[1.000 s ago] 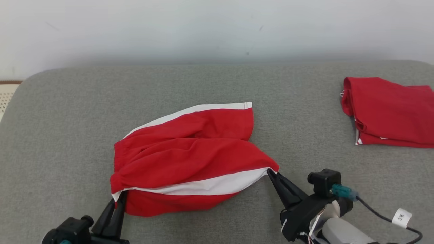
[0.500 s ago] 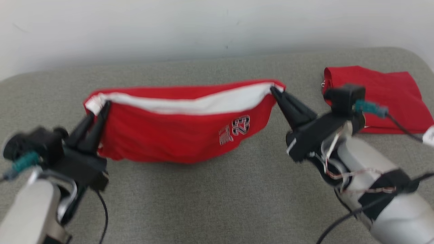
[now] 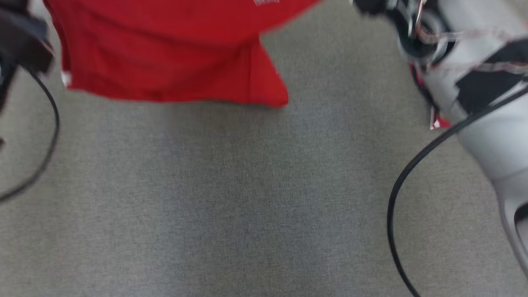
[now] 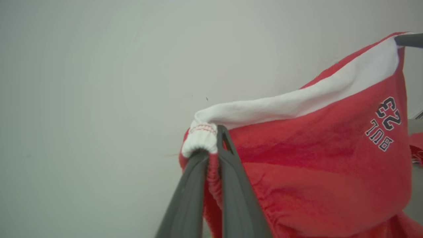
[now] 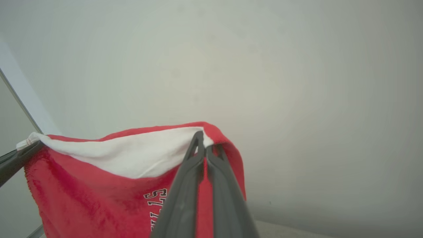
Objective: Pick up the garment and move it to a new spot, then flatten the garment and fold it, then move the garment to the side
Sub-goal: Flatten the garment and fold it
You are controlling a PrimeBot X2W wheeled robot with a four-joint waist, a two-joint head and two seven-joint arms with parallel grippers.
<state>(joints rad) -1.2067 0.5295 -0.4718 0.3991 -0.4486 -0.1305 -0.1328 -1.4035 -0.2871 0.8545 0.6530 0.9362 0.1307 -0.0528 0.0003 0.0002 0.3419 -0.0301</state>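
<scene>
The grey fabric-covered surface (image 3: 231, 198) takes up most of the blurred head view. A plain pale wall (image 4: 82, 82) stands behind the work in both wrist views.

The garment (image 3: 165, 53), red with a white waistband (image 4: 297, 99), is held up in the air, stretched sideways between the two arms. Its lower hem hangs over the far part of the surface. The blur does not show whether the hem touches the surface.

The pale right forearm (image 3: 486, 103) crosses the upper right of the head view, and a black cable (image 3: 396, 198) loops down from it.

The left pincer (image 4: 213, 142) is pressed together on the gathered white corner of the waistband. The right pincer (image 5: 206, 142) is pressed together on the opposite waistband corner, where the white meets the red.

Printed marking (image 4: 385, 122): dark, white-outlined characters on the red cloth near the right pincer's corner. In the left wrist view they read "23" with "BUL" beside it, both tilted. In the right wrist view only the letters "LS" can be read with certainty.
</scene>
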